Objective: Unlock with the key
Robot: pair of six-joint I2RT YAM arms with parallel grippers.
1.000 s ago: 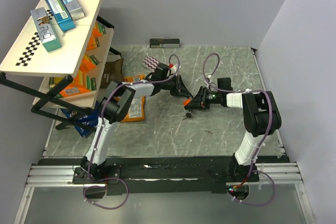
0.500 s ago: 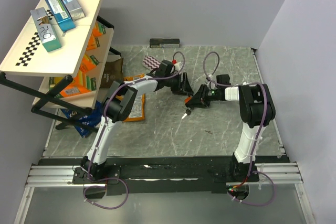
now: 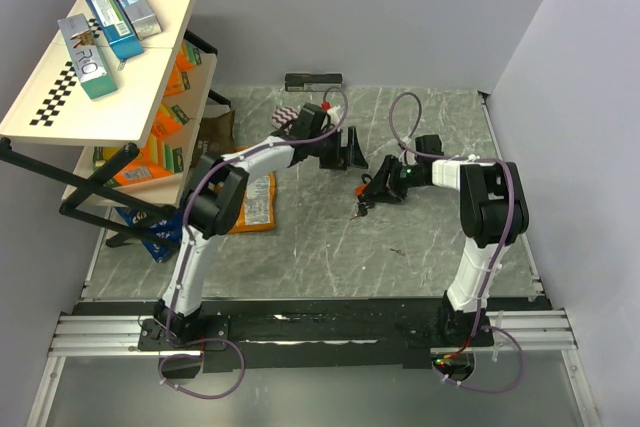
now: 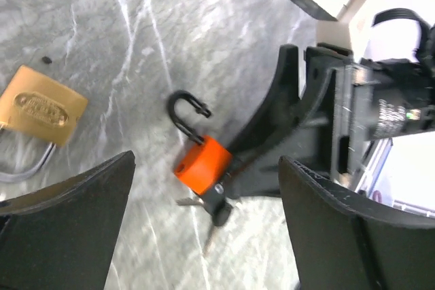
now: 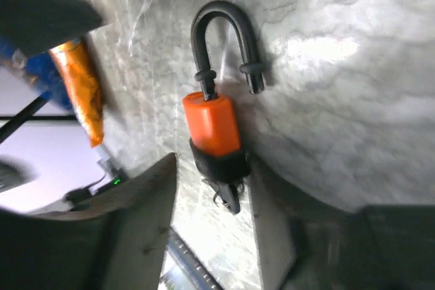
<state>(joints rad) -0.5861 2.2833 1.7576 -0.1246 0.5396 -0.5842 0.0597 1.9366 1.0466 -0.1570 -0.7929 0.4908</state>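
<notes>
**Left hand backs off, lock hangs open**

Since a second ago our left hand (image 3: 349,152) has pulled back from the lock (image 5: 211,121), and our right hand (image 3: 372,189) has rolled at the wrist and shifted a little farther from its base. Now the left hand is spread wide and grasps nothing, hovering over the lock. The right hand is loosening around the key (image 5: 219,162), whose black head sits at the orange lock's base, in the middle of the tabletop (image 3: 420,237). Spare keys dangle below it. The shackle (image 4: 185,108) has one leg out of the body, so we judge the unlocking done or nearly so.

We see the risk in the grip. Only the right hand carries the lock, through the key, so a tug or twist could slide the key out and drop the lock. Pressing the shackle against the tabletop could snap it shut again. The brass lock (image 4: 42,103) lies just beside the left hand, and a careless sweep could knock it.
</notes>
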